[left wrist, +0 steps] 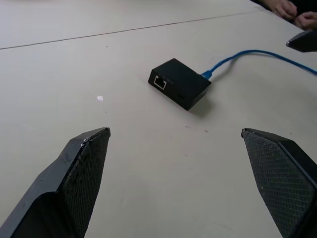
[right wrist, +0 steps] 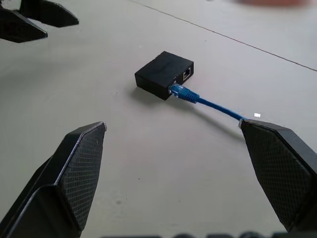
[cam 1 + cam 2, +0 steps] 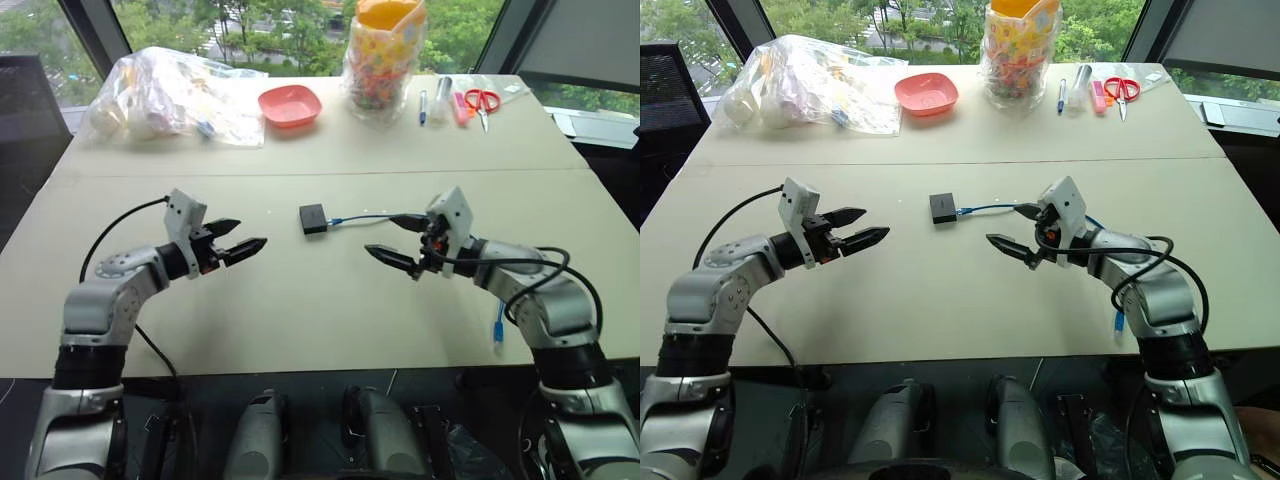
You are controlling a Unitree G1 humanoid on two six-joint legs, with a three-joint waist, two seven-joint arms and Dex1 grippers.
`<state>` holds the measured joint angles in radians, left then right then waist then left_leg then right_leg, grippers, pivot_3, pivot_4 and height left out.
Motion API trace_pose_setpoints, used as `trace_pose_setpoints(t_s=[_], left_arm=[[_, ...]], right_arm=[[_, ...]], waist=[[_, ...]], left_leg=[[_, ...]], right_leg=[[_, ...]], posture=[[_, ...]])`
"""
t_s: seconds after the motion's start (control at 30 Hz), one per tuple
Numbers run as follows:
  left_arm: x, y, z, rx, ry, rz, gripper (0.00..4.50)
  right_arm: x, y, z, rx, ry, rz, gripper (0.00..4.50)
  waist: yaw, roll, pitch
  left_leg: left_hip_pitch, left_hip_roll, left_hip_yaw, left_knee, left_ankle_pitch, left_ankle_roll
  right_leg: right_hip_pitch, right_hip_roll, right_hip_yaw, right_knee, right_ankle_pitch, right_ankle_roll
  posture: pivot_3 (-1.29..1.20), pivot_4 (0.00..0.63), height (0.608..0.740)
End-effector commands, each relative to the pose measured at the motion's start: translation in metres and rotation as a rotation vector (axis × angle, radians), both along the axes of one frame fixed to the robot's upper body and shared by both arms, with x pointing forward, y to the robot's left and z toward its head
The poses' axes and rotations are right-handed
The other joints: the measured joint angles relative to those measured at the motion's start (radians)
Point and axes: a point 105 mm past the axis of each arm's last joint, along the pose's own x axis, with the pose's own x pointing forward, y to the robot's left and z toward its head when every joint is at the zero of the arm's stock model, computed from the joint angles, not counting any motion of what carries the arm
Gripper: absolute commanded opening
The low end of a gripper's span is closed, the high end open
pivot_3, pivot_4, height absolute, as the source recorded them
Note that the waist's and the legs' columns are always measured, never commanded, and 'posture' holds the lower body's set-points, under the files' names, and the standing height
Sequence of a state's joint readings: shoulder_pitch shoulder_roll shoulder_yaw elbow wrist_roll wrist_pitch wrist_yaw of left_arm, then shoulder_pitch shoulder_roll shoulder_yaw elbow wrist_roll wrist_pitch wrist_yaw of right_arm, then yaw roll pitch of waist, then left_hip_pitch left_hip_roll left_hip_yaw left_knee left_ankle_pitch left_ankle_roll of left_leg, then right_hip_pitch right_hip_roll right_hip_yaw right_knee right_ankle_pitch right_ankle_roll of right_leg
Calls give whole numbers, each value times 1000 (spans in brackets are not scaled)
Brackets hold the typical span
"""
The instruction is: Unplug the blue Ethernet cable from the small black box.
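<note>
Flanking the box (image 3: 313,218) mid-table (image 3: 300,310), both grippers (image 3: 243,247) (image 3: 398,241) gaped empty; tugging the cable (image 3: 365,218) one-handed might have just dragged the unheld box.

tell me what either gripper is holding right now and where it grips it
Nothing is held. The left gripper and right gripper are open, either side of the small black plastic box, with the thin blue Ethernet cable plugged in.

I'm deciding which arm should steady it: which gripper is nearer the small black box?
Roughly even, the left gripper marginally nearer. It hovers open to the small black box's left; the right gripper hovers open to its right, over the blue Ethernet cable.
</note>
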<state>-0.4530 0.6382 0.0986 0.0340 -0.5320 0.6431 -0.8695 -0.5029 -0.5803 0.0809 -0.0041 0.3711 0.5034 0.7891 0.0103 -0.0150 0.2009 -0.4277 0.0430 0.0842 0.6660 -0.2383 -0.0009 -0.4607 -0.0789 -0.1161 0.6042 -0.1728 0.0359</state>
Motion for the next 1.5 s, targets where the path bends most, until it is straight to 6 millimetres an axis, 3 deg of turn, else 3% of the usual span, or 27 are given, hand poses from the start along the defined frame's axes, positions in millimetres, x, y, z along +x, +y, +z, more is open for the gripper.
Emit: trace_pose_setpoints(t_s=[0.03, 0.17, 0.33, 0.43, 0.67, 0.83, 0.97, 1.1, 1.27, 1.5], left_arm=[[-6, 5, 19, 57, -29, -108, 4442], [-11, 16, 28, 84, -43, -95, 4442], [-26, 11, 14, 60, -33, -40, 4442], [-38, 10, 8, 62, -28, -3, 4500], [-49, 19, 5, 46, -18, 74, 4500], [-30, 17, 9, 19, -32, 62, 4500], [1, 18, 17, -54, -38, 66, 4500], [31, -5, 39, -259, 27, -108, 4500], [59, -32, 35, -236, 63, -210, 4500], [78, -61, 43, -275, 63, -242, 4500]], right_arm=[[28, 13, -1, -97, -88, 55, 4500], [62, 44, -9, -152, -75, 153, 4500], [70, 69, -45, -336, 19, 217, 4500], [61, 67, -67, -466, 91, 290, 3677], [52, 67, -68, -466, 183, 359, 13], [68, 68, -49, -450, 37, 275, 13], [84, 70, -16, -485, -264, 201, 13], [78, 69, 27, -495, -674, 164, 13], [65, 66, 40, -491, -807, 142, 13], [53, 67, 44, -512, -853, 126, 13]], waist=[[-3, 0, 0], [-31, 1, 1], [-28, 0, 1], [-29, 0, 0], [-21, 1, -1], [-21, 1, -1], [-25, 1, -1], [-13, 0, 0], [-31, 0, 0], [-30, 0, 0]], left_leg=[[0, 1, 0, 0, 0, 0], [0, -1, 2, -2, 0, 0], [1, -1, 2, -4, 0, 1], [2, 0, 2, -3, 0, 0], [11, 0, 0, -2, 1, -3], [15, 0, -1, -2, 1, -4], [15, 0, 0, -2, 1, -3], [4, -2, 1, -1, 2, -4], [1, -7, 4, -1, 3, -4], [1, -6, 4, -2, 3, -3]], right_leg=[[0, 0, 0, 0, 0, 0], [-1, 0, 1, 0, 1, -1], [-3, -1, 2, 8, 2, 2], [-3, -2, 2, 9, 2, 2], [7, -2, 2, 8, -2, 0], [12, -3, 1, 8, -2, 0], [11, -2, 2, 8, -2, 0], [2, -2, 0, 9, 0, 4], [-1, -3, 2, 10, 1, 5], [-2, -2, 2, 10, 0, 7]], posture=[[0, 150, 740], [0, 150, 740], [0, 150, 740], [0, 150, 740], [0, 150, 740], [0, 150, 740], [0, 150, 740], [0, 150, 740], [0, 150, 740], [0, 150, 740]])
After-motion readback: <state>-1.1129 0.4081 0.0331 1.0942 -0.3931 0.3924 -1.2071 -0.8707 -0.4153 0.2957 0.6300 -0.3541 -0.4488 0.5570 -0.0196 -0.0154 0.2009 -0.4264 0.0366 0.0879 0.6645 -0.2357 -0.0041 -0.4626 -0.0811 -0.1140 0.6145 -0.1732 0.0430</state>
